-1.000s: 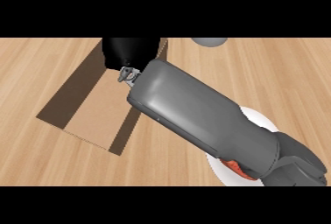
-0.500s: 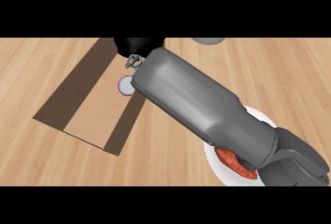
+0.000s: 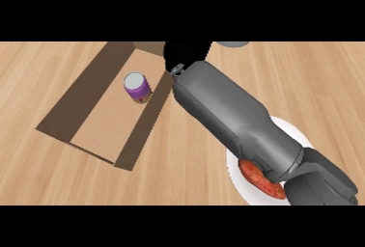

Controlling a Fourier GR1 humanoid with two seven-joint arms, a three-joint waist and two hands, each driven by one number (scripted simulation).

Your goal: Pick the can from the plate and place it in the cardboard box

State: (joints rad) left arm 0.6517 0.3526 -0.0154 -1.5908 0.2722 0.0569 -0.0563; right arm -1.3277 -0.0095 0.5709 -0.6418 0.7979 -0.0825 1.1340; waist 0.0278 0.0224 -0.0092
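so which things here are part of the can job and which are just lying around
Job:
purple can with grey lid, lying in the box
open brown cardboard box
round white plate
black right hand

Lying about:
grey round object at the top edge
wooden counter

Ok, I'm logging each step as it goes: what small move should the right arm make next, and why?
Probably draw the right hand back out and away from the cardboard box. The can already lies inside the box, apart from the hand, and the plate no longer holds it, so nothing seems left to carry. Whether the fingers are open is hidden.
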